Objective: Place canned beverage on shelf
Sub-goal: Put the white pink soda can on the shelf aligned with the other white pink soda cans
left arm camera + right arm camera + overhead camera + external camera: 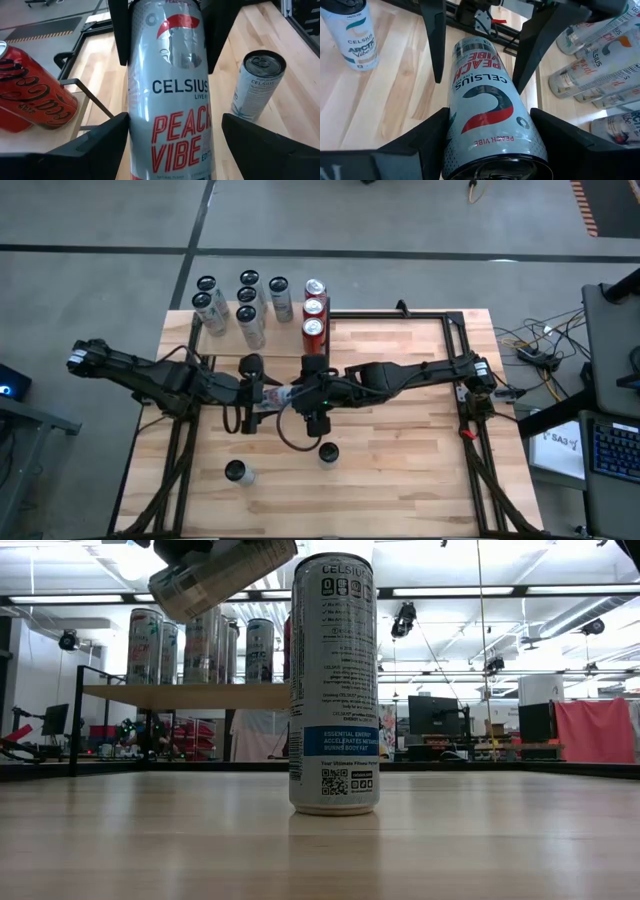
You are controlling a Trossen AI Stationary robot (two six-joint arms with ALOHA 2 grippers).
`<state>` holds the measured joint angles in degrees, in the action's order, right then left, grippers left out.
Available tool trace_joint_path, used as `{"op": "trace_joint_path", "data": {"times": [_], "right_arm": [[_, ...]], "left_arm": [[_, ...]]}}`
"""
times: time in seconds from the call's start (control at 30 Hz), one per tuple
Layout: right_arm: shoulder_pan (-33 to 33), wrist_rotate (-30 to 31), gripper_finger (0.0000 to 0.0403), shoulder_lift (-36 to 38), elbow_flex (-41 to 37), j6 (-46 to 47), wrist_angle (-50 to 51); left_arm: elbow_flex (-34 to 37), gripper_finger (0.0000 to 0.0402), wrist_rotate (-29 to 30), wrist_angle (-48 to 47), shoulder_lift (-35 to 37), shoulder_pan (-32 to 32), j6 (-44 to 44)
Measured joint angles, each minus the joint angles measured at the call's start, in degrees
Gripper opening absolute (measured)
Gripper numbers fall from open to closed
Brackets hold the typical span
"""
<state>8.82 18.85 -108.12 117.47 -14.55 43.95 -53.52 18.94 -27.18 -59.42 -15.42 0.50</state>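
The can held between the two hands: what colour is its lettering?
The Peach Vibe can is silvery white with black "CELSIUS" and red "PEACH VIBE"; clearest in the left wrist view.

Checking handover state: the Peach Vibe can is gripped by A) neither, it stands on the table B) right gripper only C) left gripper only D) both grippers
B: the Peach Vibe can lies between the still open left gripper fingers in its wrist view and is gripped by the right gripper fingers in its own, both meeting mid-table in the high view.
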Motion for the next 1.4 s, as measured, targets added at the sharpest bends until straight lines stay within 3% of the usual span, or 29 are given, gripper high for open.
{"op": "trace_joint_path", "data": {"times": [0.37,0.57,0.67,0.73,0.83,0.93,1.27,1.4], "right_arm": [[-0.1,0.7,0.0241,0.0,0.0,2.9,-1.5],[-0.1,0.3,0.0241,0.1,0.0,3.5,-0.8],[-0.1,-0.1,0.0242,0.1,0.0,3.7,-0.6],[-0.1,-0.2,0.0269,0.1,0.0,3.7,-0.7],[-0.1,1.4,0.0323,0.2,0.1,4.2,-1.2],[-0.2,2.7,0.0352,1.4,0.1,6.2,-1.2],[-0.1,2.9,0.0362,5.2,0.2,10.1,1.0],[-0.1,4.7,0.0362,5.2,-1.2,10.5,1.5]], "left_arm": [[0.1,0.0298,5.7,4.7,-4.6,-0.1,-0.4],[0.0,0.023,7.3,5.4,-6.2,-0.1,-1.7],[0.0,0.0225,7.5,5.4,-6.4,-0.1,-2.6],[0.0,0.0225,8.4,5.3,-6.2,-0.2,-3.3],[0.0,0.0225,11.9,4.7,-5.5,-0.7,-4.9],[0.2,0.0225,15.5,4.9,-4.1,-1.6,-5.6],[2.4,0.0225,31.4,5.5,3.3,-8.4,-4.2],[5.2,0.0225,34.4,11.0,7.8,-9.7,0.0]]}}
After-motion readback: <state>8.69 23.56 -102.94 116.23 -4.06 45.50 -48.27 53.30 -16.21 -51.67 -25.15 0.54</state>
